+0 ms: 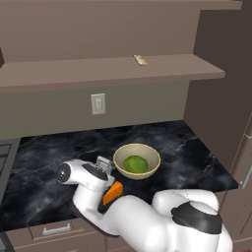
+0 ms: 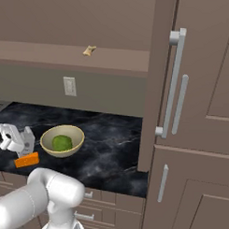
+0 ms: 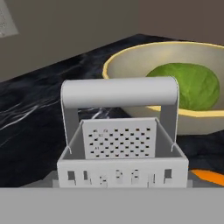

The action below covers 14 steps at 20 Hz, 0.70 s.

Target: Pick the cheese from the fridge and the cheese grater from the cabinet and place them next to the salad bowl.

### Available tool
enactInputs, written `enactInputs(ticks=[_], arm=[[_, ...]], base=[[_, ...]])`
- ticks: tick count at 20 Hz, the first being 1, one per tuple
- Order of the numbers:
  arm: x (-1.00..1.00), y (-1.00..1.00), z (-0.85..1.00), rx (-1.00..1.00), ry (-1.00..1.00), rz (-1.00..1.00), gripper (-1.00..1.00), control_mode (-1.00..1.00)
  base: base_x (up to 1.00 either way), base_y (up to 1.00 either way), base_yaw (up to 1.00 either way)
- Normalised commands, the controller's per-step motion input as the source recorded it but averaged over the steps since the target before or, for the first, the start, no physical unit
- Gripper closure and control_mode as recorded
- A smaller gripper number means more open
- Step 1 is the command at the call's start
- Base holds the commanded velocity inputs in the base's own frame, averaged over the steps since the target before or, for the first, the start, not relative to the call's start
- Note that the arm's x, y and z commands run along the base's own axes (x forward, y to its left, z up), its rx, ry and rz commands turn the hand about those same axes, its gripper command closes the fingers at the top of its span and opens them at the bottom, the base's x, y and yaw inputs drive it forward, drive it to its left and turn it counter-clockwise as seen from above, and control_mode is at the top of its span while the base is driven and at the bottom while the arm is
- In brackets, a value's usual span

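Observation:
The grey cheese grater [image 1: 104, 164] [image 2: 28, 140] [image 3: 122, 140] stands upright at the left of the salad bowl [image 1: 147, 149] [image 2: 73, 131] [image 3: 131, 57], right at the front of my gripper [image 1: 101, 170] [image 2: 23, 142]. The jaws stand wide around the grater's body; the grater hides my fingertips. The hand points level toward the bowl, low over the black counter. The orange cheese [image 1: 113, 193] [image 2: 27, 160] [image 3: 209, 176] lies on the counter just in front of the bowl and below my hand. The fridge is out of view. Above runs the brown cabinet shelf [image 1: 108, 69].
A small tan scrap [image 1: 140, 60] [image 2: 89, 50] lies on the shelf board. A wall outlet [image 1: 98, 104] sits under it. Tall brown doors with grey handles [image 2: 176, 81] close off the right. A cooktop edge [image 1: 5, 157] borders the counter at the left. Drawers [image 1: 56, 230] run below the counter's front edge.

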Motion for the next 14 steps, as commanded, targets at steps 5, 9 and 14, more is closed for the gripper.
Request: enactInputs(ticks=[5,9,14], arm=[[0.08,0.06,-0.17,0.0,0.0,0.0,1.0,-1.0],[0.0,0.04,-0.22,0.0,-0.02,0.0,-1.0,-1.0],[-0.05,0.0,-0.07,0.0,-0.06,0.0,-1.0,-1.0]], base=[[0.0,0.0,0.0],[0.0,0.0,0.0],[0.0,0.0,0.0]])
